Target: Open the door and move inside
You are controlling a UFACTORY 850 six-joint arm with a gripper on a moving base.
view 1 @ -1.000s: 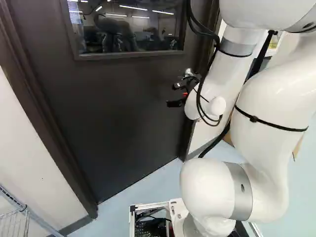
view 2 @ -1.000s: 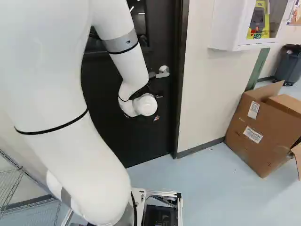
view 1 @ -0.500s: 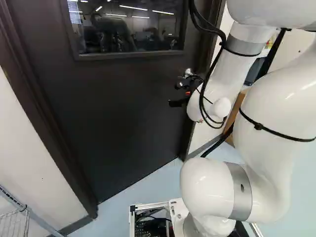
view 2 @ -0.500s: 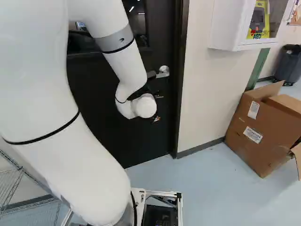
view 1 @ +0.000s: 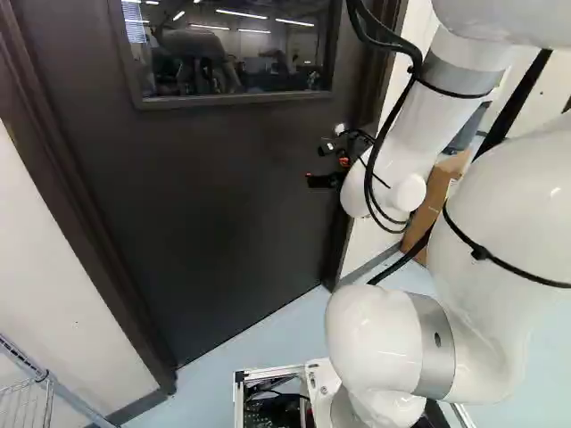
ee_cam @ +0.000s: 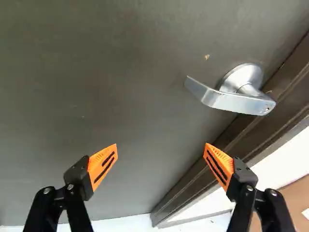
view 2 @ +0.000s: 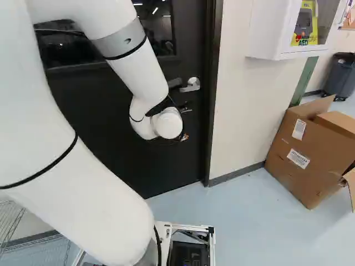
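Wrist view: silver lever handle [ee_cam: 236,102], one, on closed dark door [ee_cam: 120,72].
Jaws, mine, one pair: spread wide, orange pads [ee_cam: 102,165] short of the handle; door frame [ee_cam: 186,195] just beside it.

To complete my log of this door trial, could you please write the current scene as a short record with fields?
door: dark, shut in its frame
window: in the door's upper part
handle: metal lever near the door's edge, ungripped
gripper: open, nothing between its fingers, facing the door
cardboard box: on the floor, right of the door in the right base view, flaps open
white cabinet: on the wall
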